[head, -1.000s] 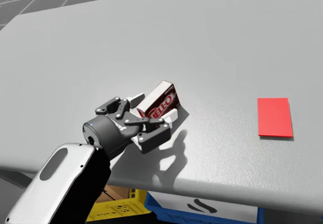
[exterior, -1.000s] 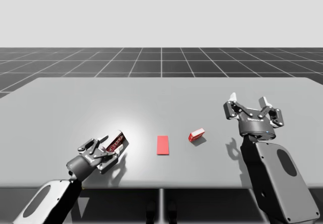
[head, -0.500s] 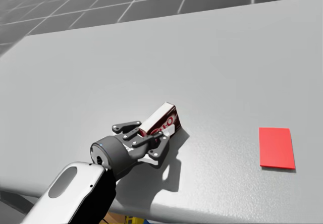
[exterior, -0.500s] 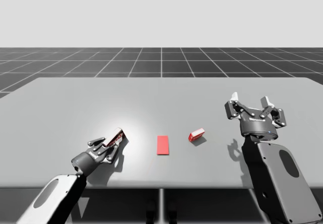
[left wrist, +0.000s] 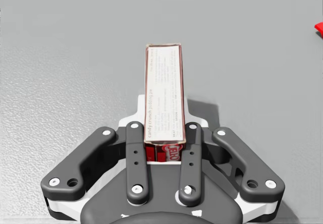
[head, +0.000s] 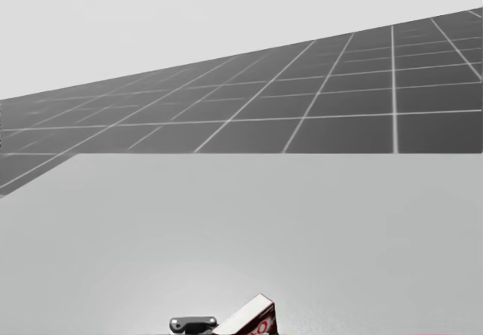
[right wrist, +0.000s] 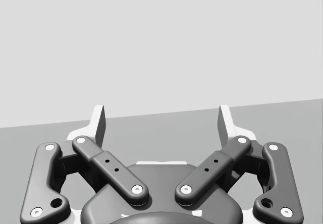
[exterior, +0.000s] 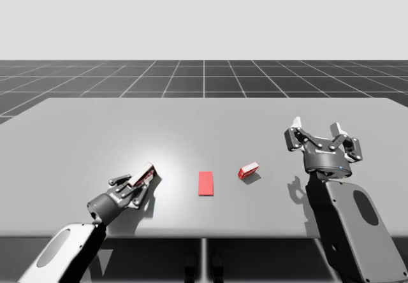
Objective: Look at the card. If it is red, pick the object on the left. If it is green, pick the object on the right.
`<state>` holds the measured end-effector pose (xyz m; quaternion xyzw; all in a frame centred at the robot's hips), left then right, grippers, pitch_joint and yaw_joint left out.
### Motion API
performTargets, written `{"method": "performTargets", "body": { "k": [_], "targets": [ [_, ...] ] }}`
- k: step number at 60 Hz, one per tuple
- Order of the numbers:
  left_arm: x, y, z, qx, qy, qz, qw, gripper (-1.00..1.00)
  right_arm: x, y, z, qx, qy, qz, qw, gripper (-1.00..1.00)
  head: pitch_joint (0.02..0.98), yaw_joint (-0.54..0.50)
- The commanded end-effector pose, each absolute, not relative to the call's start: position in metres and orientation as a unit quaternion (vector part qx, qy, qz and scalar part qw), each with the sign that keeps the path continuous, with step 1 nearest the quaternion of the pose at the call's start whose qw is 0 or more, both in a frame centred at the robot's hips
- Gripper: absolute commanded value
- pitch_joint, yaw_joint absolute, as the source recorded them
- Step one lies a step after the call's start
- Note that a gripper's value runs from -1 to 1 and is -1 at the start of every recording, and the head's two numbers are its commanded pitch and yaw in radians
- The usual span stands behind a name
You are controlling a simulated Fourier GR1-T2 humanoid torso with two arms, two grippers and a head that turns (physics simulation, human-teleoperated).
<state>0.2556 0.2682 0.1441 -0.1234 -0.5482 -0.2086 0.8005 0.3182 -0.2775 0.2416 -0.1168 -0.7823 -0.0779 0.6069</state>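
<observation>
Dark linkage jaws (silver screws, white pads (right wrist: 99,123)) on grey forearms (exterior: 338,232) with black ovals.

The high view looks down from the near side over the whole grey table (exterior: 204,114). The head view faces far and high, floor grid (head: 302,116) mid-frame, the dark red box (head: 253,318) peeking in at bottom centre. The left wrist view sits close behind the left gripper (left wrist: 162,133), looking along that box. The right wrist view looks level past the right gripper (right wrist: 161,115) toward the table's far edge.
</observation>
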Motion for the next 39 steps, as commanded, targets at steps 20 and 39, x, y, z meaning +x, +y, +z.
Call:
{"method": "performTargets", "body": {
  "k": [20, 39],
  "targets": [
    [0.253, 0.263, 0.251, -0.103, -0.604, -0.285, 0.737, 1.0, 0.318, -0.279, 0.243, -0.107, -0.781, -0.079, 0.611, -1.0, 0.436, 0.42],
    [0.261, 0.263, 0.338, -0.051, -0.672, -0.298, 0.676, 1.0, 0.318, -0.279, 0.243, -0.068, -0.773, -0.075, 0.626, -1.0, 0.437, 0.42]
  ]
}}
